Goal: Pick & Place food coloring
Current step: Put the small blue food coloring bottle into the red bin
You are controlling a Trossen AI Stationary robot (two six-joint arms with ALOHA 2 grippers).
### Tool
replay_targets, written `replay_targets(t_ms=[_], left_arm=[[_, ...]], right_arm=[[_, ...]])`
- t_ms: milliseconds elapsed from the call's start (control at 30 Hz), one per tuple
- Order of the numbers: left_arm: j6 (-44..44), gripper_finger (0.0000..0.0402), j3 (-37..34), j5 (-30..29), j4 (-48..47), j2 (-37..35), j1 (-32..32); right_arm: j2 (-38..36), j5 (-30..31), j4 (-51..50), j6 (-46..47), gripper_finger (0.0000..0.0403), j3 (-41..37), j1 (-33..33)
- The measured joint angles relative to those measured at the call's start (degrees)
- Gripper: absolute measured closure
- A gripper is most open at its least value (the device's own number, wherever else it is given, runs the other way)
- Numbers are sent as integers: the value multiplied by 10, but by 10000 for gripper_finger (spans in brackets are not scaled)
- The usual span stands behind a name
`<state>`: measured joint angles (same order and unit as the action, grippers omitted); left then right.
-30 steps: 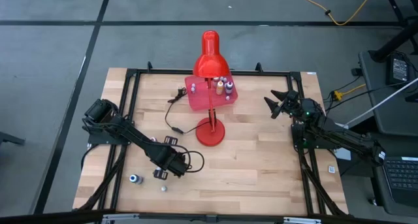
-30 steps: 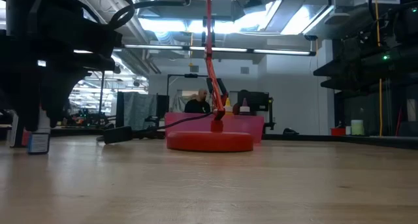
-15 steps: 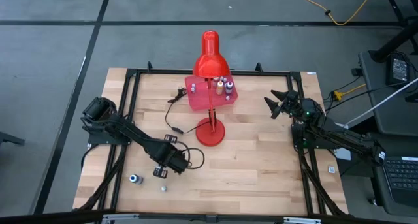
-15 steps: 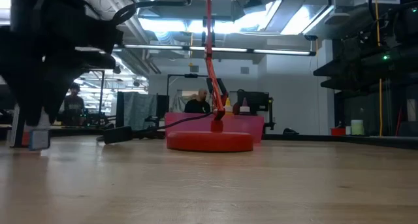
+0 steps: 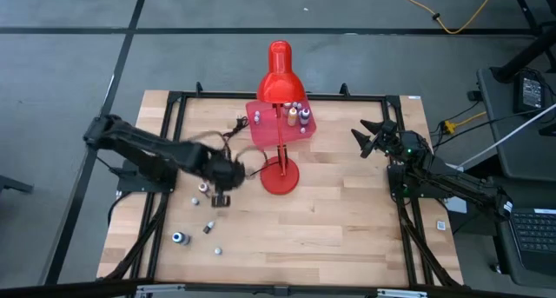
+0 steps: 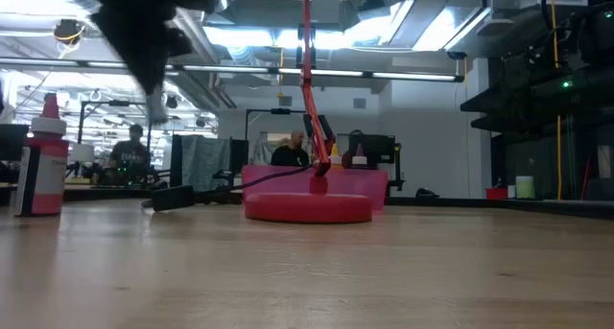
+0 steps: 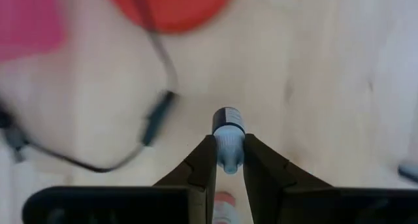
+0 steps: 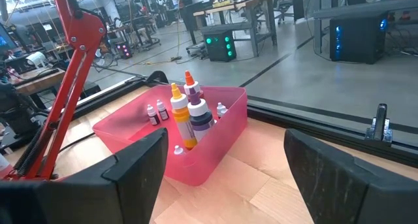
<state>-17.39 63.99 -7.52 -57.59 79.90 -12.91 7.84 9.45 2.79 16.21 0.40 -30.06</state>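
Wooden table [image 5: 347, 220] held the left gripper [image 7: 228, 160] clenched on a small food coloring bottle [image 7: 228, 138] by its cap, which could slip mid-carry; right gripper [image 5: 369, 137] waited released

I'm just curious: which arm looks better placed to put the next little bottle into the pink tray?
Left: its gripper already holds a bottle near the lamp base. The right gripper waits empty.

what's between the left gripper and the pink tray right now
In the high view, the lamp's black cord lies on the table between the left gripper, which holds a small bottle, and the pink tray.
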Motion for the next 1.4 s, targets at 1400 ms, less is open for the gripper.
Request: replay_targets(t_ms=[1400], left_arm=[[82,351,335,-1,-11,313,476]], right_arm=[[0,0,0,0,97,0,0]])
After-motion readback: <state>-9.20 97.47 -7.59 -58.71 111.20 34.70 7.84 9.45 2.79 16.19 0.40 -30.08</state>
